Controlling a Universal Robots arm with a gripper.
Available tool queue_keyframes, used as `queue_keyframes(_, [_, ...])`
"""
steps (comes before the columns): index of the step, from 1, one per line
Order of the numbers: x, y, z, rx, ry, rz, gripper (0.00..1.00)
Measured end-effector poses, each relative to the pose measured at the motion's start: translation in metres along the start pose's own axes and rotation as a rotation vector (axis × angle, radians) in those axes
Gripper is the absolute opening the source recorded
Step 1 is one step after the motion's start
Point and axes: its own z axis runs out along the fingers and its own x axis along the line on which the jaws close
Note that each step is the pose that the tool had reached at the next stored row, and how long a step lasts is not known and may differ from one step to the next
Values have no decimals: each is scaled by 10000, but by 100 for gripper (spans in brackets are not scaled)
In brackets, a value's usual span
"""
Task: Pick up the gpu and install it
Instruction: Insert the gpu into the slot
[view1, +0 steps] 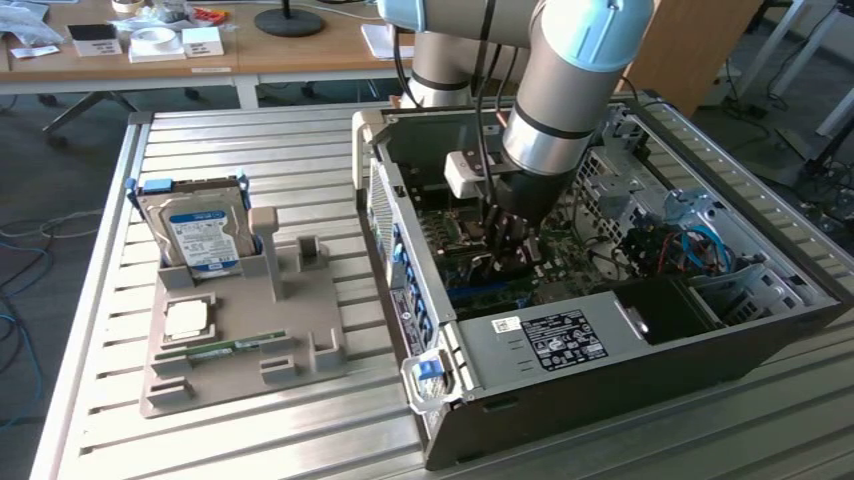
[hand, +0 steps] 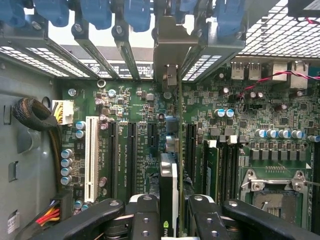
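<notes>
My gripper reaches down into the open computer case, over the motherboard. In the wrist view the gpu appears edge-on between the two black fingers, and the gripper is shut on it. The card is a thin dark board with a grey edge. It stands upright in line with a black expansion slot, and its metal bracket reaches the case's rear slot openings. How deep the card sits in the slot is hidden.
A white slot and black slots flank the card, and the CPU socket lies beside them. Outside the case, a grey fixture holds a hard drive, a CPU chip and a green memory stick.
</notes>
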Motion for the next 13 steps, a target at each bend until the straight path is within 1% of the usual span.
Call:
queue_keyframes(4, [1, 0, -6, -6, 12, 1, 27])
queue_keyframes(13, [0, -1, -36, -6, 12, 1, 27])
